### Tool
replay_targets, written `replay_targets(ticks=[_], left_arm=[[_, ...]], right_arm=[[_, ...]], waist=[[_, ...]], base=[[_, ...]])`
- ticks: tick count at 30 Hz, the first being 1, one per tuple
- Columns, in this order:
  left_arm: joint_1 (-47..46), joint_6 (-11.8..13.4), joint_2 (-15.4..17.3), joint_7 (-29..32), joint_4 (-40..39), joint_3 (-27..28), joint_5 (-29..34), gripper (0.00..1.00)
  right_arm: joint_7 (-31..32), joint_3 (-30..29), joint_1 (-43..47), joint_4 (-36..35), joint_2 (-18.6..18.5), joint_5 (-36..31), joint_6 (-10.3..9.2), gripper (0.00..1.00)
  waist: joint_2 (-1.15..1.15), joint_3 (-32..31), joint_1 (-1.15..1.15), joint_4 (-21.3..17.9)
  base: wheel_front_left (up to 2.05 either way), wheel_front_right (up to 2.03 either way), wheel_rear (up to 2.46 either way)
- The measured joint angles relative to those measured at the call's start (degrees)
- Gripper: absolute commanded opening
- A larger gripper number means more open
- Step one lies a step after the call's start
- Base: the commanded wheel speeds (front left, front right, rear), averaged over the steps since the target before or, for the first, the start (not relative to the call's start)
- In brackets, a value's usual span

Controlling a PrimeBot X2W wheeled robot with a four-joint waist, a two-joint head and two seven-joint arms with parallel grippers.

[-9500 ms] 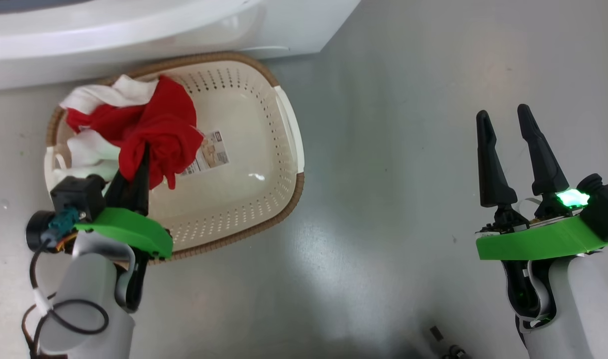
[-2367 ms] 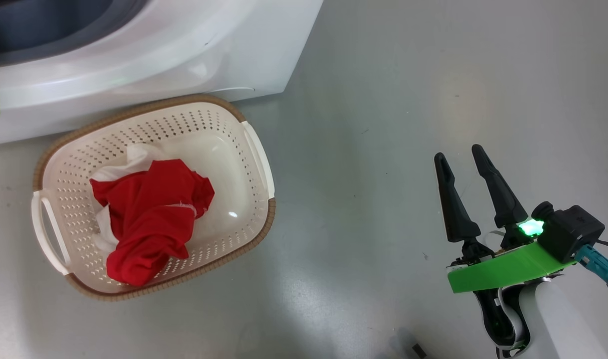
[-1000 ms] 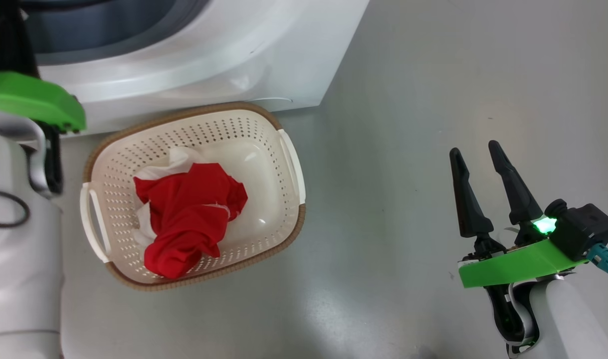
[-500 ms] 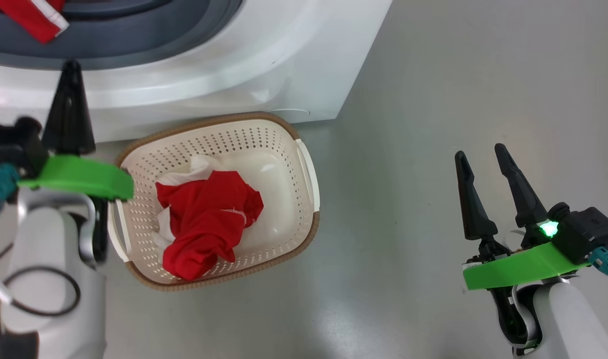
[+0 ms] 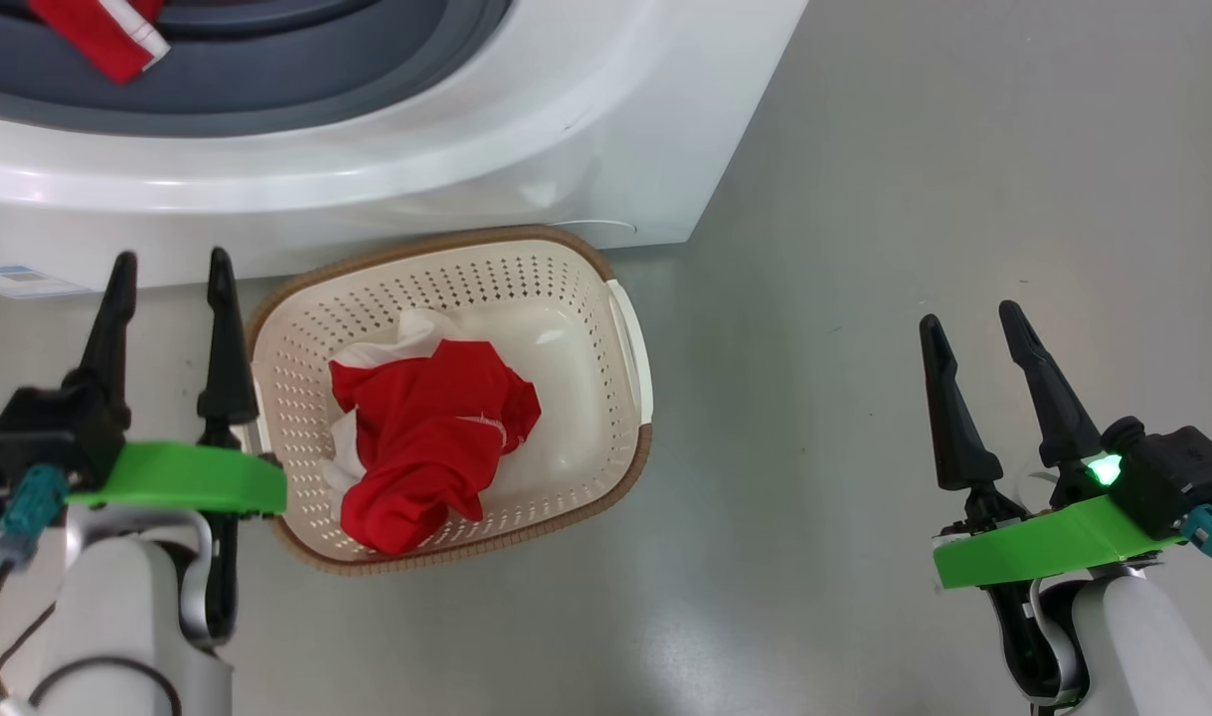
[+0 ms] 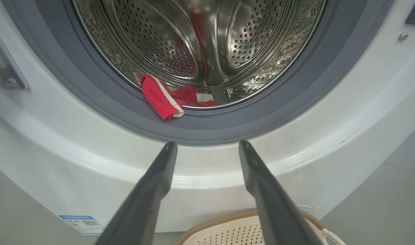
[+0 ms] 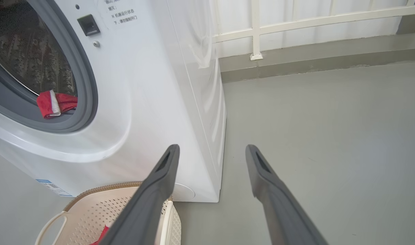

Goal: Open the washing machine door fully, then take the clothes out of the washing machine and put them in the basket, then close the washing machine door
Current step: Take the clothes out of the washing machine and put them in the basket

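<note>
Head view: left hand (image 5: 171,288) spread wide and empty, the basket (image 5: 566,288) just to its right with red clothes (image 5: 427,438) heaped inside. Ahead of it, one red-and-white piece (image 6: 161,98) drapes over the gasket (image 6: 207,127) of the washing machine (image 6: 330,119). Right hand (image 5: 983,343) has fingers parted, nothing held, floor (image 5: 864,199) beneath.

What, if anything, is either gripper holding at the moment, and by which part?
Nothing is held: the left gripper and the right gripper both stand open and empty, clear of the clothes.
</note>
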Motion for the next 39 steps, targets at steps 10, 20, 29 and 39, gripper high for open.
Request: replay_targets(ticks=[10,20,29,39], left_arm=[[7.54,-0.41,-0.52,0.0,-6.37,1.33,-0.64,1.0],[7.89,0.66,-0.63,0.0,-7.5,0.42,-2.99,1.0],[6.77,0.74,-0.59,0.0,-6.58,-0.49,0.07,1.0],[-5.04,4.31,3.61,0.0,0.75,-3.19,7.56,1.0]], right_arm=[[0.0,-0.03,-0.03,-0.02,-0.01,-0.08,0.0,1.0],[0.0,-0.05,-0.07,-0.03,-0.01,-0.08,-0.01,1.0],[0.0,-0.37,-0.58,-0.12,-0.01,-0.08,-0.01,1.0],[-0.01,-0.45,-0.79,-0.29,-0.02,-0.07,-0.01,1.0]], waist=[[0.0,0.62,0.0,0.07],[0.0,1.34,0.0,0.36],[0.0,2.17,0.0,0.68],[0.0,3.32,0.0,0.91]], base=[[0.0,0.0,0.0],[0.0,0.0,0.0],[0.0,0.0,0.0],[0.0,0.0,0.0]])
